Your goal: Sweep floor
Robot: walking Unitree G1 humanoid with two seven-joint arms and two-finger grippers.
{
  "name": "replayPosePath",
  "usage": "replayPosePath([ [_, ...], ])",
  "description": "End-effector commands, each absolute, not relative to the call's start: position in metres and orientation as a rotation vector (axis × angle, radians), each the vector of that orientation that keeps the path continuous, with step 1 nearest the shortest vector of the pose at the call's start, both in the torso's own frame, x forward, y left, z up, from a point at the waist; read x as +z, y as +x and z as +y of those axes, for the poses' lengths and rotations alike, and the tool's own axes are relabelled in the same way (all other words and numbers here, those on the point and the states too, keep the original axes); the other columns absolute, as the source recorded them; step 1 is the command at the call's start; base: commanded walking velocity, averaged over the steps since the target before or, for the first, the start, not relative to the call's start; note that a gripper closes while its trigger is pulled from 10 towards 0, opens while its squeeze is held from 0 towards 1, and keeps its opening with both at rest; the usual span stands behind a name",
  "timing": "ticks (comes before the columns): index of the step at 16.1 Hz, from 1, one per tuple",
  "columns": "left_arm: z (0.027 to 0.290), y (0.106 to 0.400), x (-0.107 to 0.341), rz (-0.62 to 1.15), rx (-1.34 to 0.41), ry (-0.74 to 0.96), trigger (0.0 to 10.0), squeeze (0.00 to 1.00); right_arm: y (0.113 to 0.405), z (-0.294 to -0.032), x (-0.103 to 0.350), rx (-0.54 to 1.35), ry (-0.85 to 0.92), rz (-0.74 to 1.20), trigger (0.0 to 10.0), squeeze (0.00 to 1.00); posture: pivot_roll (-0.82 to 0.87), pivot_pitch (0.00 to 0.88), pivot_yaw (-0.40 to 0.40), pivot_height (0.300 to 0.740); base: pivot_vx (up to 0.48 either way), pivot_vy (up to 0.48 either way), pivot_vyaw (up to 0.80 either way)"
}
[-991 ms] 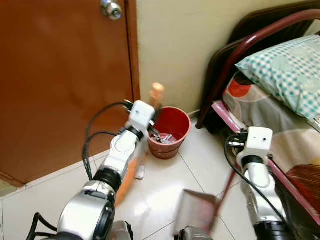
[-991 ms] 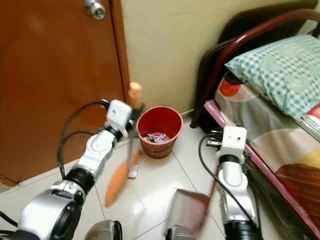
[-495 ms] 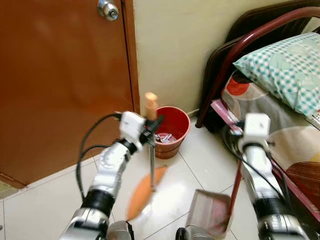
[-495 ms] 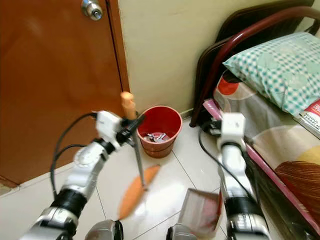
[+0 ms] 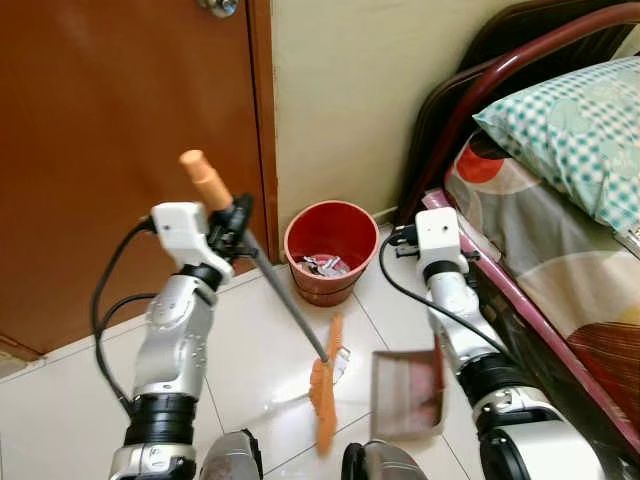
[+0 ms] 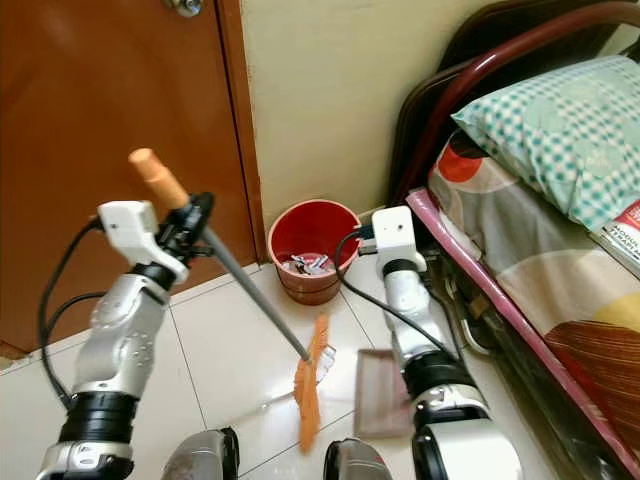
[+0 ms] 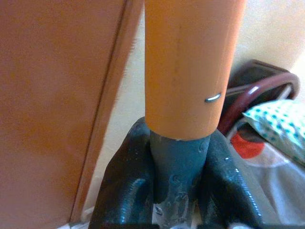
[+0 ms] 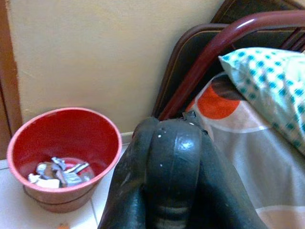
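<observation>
here the left end effector (image 5: 236, 218) clamps the broom (image 5: 322, 390), the right (image 8: 174, 157) grips the dustpan (image 5: 408, 392); a hard sweep could flick the scrap (image 5: 340, 362) past the pan.

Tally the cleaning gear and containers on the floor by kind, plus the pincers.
Broom: 1, held in the left pincer
Dustpan: 1, held by the right pincer
Red bucket: 1, with scraps inside
Pincers: 2
Total: 5
</observation>
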State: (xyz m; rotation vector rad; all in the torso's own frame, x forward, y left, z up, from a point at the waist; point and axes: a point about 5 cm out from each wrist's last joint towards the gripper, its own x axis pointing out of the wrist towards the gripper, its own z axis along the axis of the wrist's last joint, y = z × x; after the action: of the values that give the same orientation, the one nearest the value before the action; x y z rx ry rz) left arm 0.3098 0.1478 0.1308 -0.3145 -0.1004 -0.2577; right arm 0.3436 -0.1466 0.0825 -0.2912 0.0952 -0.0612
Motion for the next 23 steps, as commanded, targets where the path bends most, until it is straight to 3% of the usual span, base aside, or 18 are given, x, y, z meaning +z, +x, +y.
replayPosePath([
  [1,0.143,0.309,0.142,-0.127,-0.26,-0.384,10.0,0.0,0.343,-0.142,0.077,-0.042,-0.293,0.113,10.0,0.0,0.08,0.168,-0.069,0.74,0.0,0.0,0.0],
  [8,0.16,0.321,0.168,-0.141,-0.068,-0.716,10.0,0.0,0.344,-0.135,0.08,-0.043,-0.274,0.066,10.0,0.0,0.08,0.167,-0.069,0.74,0.0,0.0,0.0],
  [11,0.175,0.326,0.175,-0.174,-0.007,-0.757,10.0,0.0,0.344,-0.132,0.079,-0.035,-0.269,0.064,10.0,0.0,0.09,0.159,-0.068,0.74,0.0,0.0,0.0],
  [14,0.189,0.329,0.182,-0.21,0.007,-0.683,10.0,0.0,0.344,-0.132,0.08,-0.037,-0.262,0.058,10.0,0.0,0.09,0.152,-0.066,0.74,0.0,0.0,0.0],
  [18,0.232,0.324,0.2,-0.272,-0.01,-0.357,10.0,0.0,0.344,-0.135,0.078,-0.031,-0.235,0.058,10.0,0.0,0.11,0.138,-0.059,0.74,0.0,0.0,0.0],
  [23,0.246,0.311,0.178,-0.199,-0.028,-0.167,10.0,0.0,0.342,-0.138,0.087,0.02,-0.158,-0.003,10.0,0.0,0.12,0.137,-0.051,0.74,0.0,0.0,0.0],
])
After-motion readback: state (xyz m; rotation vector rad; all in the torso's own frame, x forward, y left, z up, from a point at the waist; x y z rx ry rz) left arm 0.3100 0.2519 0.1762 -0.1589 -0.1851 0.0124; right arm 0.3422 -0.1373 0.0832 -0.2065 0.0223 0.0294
